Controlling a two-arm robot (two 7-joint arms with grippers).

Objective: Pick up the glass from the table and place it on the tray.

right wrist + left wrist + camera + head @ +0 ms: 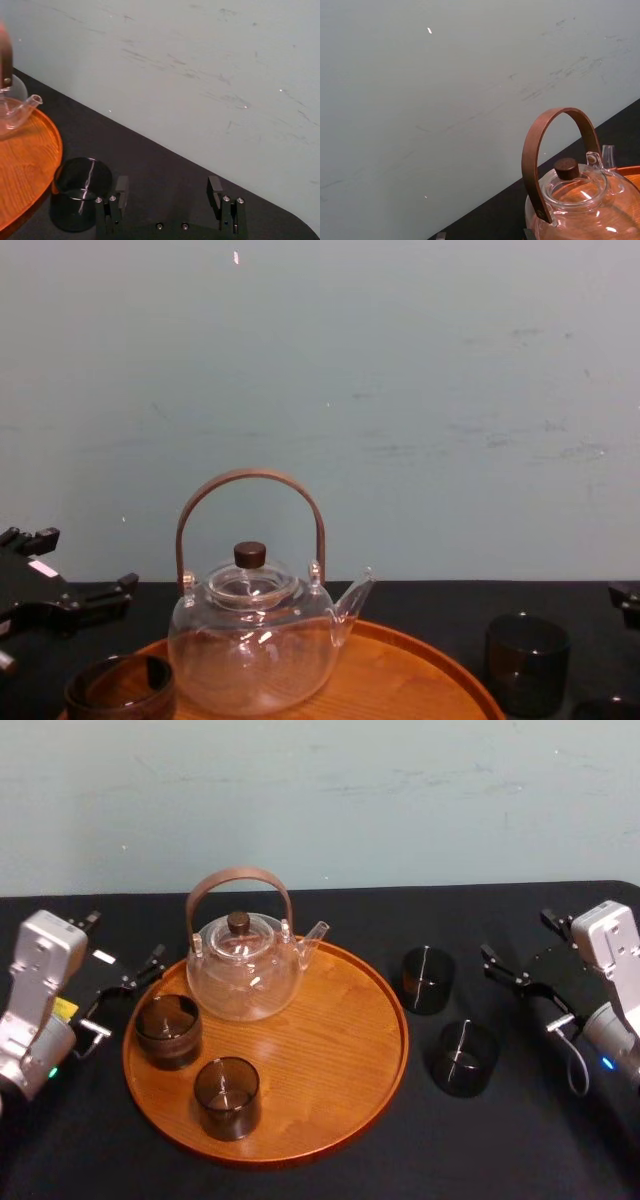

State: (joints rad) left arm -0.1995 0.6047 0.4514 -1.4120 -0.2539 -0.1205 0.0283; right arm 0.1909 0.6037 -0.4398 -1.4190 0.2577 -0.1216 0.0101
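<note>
Glasses explain the layout. In the head view, the left tray glass (168, 1030) and front tray glass (227, 1097) stand on the tray (330, 1040) beside the teapot (245, 970). The far glass (427, 979) and near glass (465, 1058) stand on the table (450, 1160) just right of its rim, and either could be lifted next. The right gripper (520, 988) hangs beyond them. The left gripper (125, 995) sits by the tray's left edge, spread and likely idle. The left wrist view shows the teapot's handle against the wall. In the right wrist view, fingers (121, 187) are parted wide with a glass off to the left, outside them. In the chest view, the far glass stands right of the tray.
</note>
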